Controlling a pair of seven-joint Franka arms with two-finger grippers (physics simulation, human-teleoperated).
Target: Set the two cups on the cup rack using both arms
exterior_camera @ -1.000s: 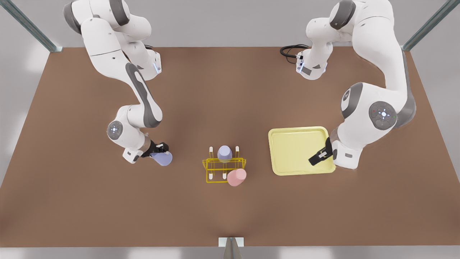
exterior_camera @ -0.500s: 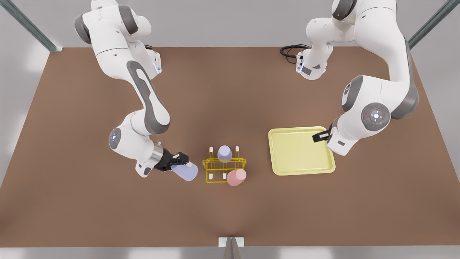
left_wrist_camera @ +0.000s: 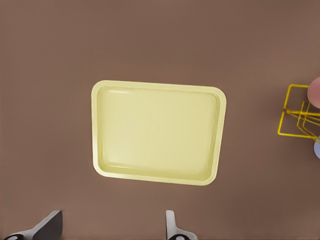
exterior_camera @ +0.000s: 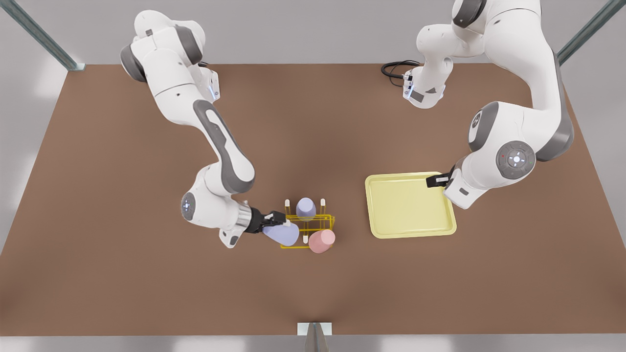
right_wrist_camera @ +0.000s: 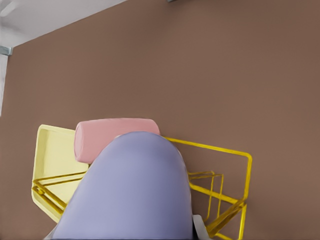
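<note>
The brown worktop (exterior_camera: pixel 122 234) carries everything. On the front view's left, the right arm (exterior_camera: pixel 215 146) reaches down to the rack; on the front view's right, the left arm (exterior_camera: pixel 513 146) waits bent over the far corner of the tray (exterior_camera: pixel 391 230). The pale-yellow tray lies flat, well apart from the rack toward the front view's right, and it is seen from above in the left wrist view (left_wrist_camera: pixel 100 130).

The yellow wire rack (exterior_camera: pixel 327 221) stands near the worktop's middle. One lavender cup (exterior_camera: pixel 305 209) sits upside down on a back peg. The pink cup (exterior_camera: pixel 321 241) sits on the front peg at the rack's corner nearest the tray, tilted.

The right claw (exterior_camera: pixel 275 221) pinches a second lavender cup (exterior_camera: pixel 282 234), held tilted at the rack's front corner farthest from the tray; whether it touches the wire I cannot tell. In the right wrist view this held cup (right_wrist_camera: pixel 135 190) looms before the pink cup (right_wrist_camera: pixel 112 135) and the rack (right_wrist_camera: pixel 235 200).

The left claw (exterior_camera: pixel 435 181) hangs above the tray's edge, its fingers (left_wrist_camera: pixel 172 230) spread wide, holding nothing.
</note>
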